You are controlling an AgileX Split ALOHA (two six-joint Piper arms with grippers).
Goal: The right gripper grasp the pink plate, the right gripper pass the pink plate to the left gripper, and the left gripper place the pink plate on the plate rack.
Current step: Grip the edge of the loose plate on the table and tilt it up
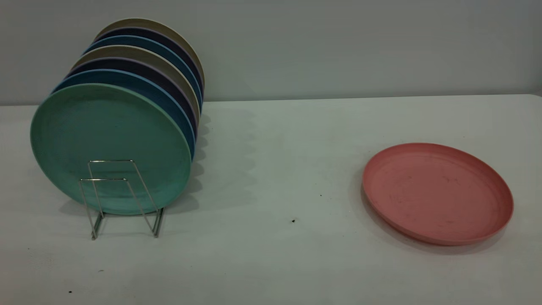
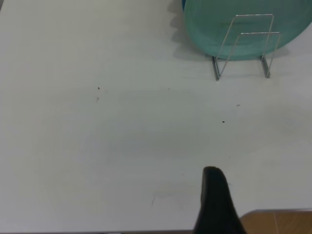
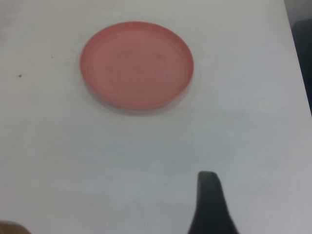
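The pink plate (image 1: pixel 438 192) lies flat on the white table at the right, and it also shows in the right wrist view (image 3: pixel 137 64). The plate rack (image 1: pixel 120 197) stands at the left, its silver wire loops holding several upright plates with a mint-green plate (image 1: pixel 110 146) at the front; the gap between its two front loops is empty. The rack also shows in the left wrist view (image 2: pixel 243 46). Only a black tip of my left gripper (image 2: pixel 214 200) shows, above bare table well short of the rack. Only a black tip of my right gripper (image 3: pixel 209 202) shows, well short of the pink plate. Neither gripper appears in the exterior view.
Blue, dark purple and beige plates (image 1: pixel 139 67) stand behind the green one in the rack. Bare white table (image 1: pixel 275 190) lies between rack and pink plate. A grey wall runs behind the table. A brown edge (image 2: pixel 278 222) shows beyond the table in the left wrist view.
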